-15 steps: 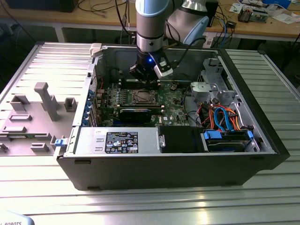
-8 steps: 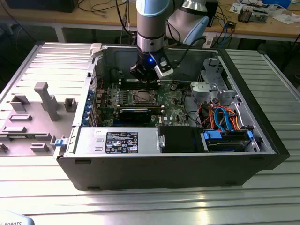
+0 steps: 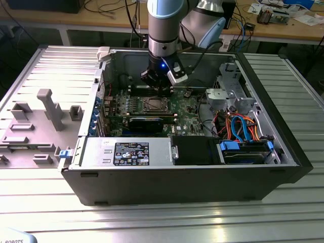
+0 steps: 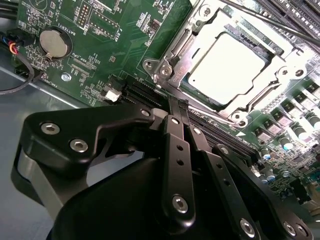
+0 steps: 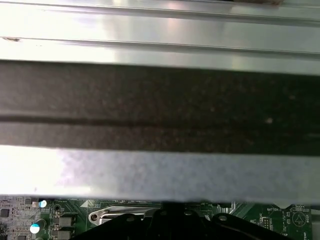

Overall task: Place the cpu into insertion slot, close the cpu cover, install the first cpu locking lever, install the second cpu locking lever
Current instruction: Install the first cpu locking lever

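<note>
The cpu [image 4: 227, 62], a square chip with a silver-grey top, lies in the insertion slot [image 3: 153, 105] on the green board. The cpu cover [image 4: 202, 35], a silver frame plate, lies down around it with the chip showing through its window. My gripper [image 4: 178, 102] is shut with nothing between its black fingers [image 4: 176, 150], and its tips sit just off one corner of the socket. In the exterior view the gripper [image 3: 158, 88] hangs low over the board at the socket's far edge. A thin rod [image 4: 272, 22] runs slanted past the socket; whether it is latched I cannot tell.
The open computer case [image 3: 283, 152] rests on a ribbed metal table [image 3: 152, 223]. A coin battery [image 4: 53, 43] and long black slots [image 4: 215, 132] lie near the fingers. Drive bay with blue and orange cables [image 3: 243, 129] at the exterior view's right. The case wall [image 5: 160, 105] is close to the wrist.
</note>
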`<state>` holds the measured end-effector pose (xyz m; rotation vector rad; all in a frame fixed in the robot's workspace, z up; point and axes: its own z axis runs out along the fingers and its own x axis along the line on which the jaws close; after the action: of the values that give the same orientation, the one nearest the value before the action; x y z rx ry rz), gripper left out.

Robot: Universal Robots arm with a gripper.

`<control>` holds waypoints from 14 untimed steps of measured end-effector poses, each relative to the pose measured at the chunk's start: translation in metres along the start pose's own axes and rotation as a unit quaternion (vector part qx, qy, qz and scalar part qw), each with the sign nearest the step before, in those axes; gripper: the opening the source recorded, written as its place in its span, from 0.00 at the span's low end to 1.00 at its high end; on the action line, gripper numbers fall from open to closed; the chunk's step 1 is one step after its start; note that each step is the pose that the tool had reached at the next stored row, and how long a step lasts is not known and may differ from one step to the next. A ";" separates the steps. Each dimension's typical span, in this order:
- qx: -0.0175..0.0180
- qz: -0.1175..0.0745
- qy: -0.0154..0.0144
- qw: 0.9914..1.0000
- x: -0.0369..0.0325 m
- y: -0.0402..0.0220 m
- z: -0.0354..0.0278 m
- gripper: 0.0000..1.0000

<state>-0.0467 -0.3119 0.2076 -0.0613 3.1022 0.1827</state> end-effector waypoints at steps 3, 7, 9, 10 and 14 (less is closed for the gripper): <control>0.001 0.000 0.000 1.000 -0.0002 -0.0003 0.0013 0.11; 0.001 0.000 0.000 1.000 -0.0009 -0.0005 0.0022 0.11; 0.001 0.000 0.000 1.000 -0.0010 -0.0007 0.0023 0.11; 0.001 0.000 0.000 1.000 -0.0010 -0.0008 0.0023 0.11; 0.003 0.000 0.000 1.000 -0.0009 -0.0016 0.0023 0.11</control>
<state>-0.0457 -0.3132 0.2052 -0.0615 3.1029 0.1747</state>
